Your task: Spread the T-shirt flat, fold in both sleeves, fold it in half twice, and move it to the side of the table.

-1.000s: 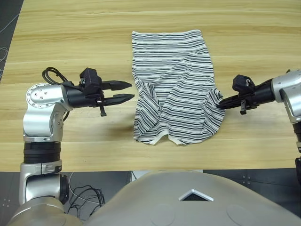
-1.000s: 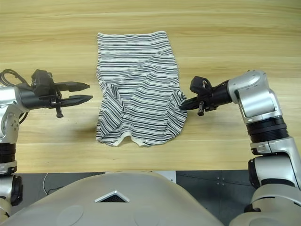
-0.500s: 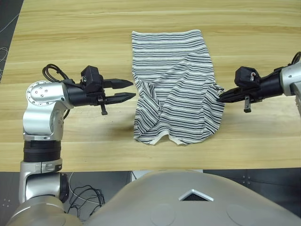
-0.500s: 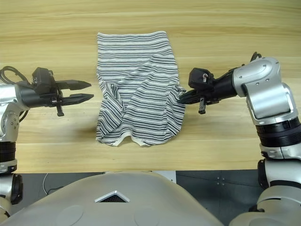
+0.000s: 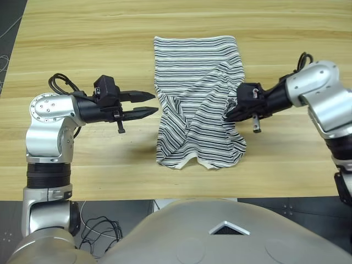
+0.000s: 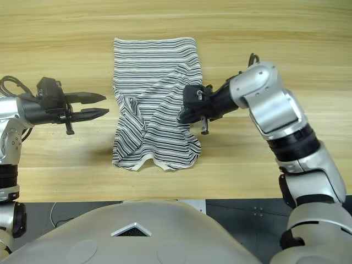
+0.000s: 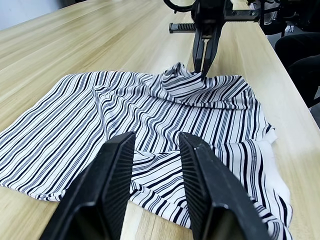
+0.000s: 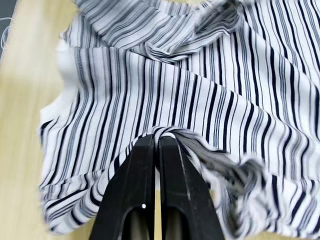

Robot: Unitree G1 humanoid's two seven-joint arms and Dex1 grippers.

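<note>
The wooden table point(image 5: 82, 44) was light, with long pale boards. Its far end and right side were cut off from sight. Dark floor point(image 5: 10, 22) showed past the table's corner, far to the left of the T-shirt, and some black cables point(image 5: 96, 226) lay on the floor below the table's near edge. In the left wrist view, dark shapes point(image 7: 300, 55) stood beyond the T-shirt past the table's side, but it was hard to tell what they were.

The T-shirt point(image 5: 192, 82) had black and white stripes. It lay in the middle of the table, wrinkled and not flat. Its far edge was straight. Its near edge had a white band. Folds of cloth crossed over one another in its middle, so it was hard to tell where the sleeves were.

The right gripper point(image 5: 226, 115) was over the right side of the T-shirt. Its two fingers point(image 8: 145, 170) were squeezed together on a small bunched fold of the striped cloth. The bit of cloth between the fingers was hidden. The cloth around the pinch was puckered and raised above the rest of the T-shirt.

The left gripper point(image 5: 154, 103) was just beside the T-shirt's left edge, above the table. Its fingers point(image 7: 107, 190) were spread apart, held nothing and did not touch the cloth.
</note>
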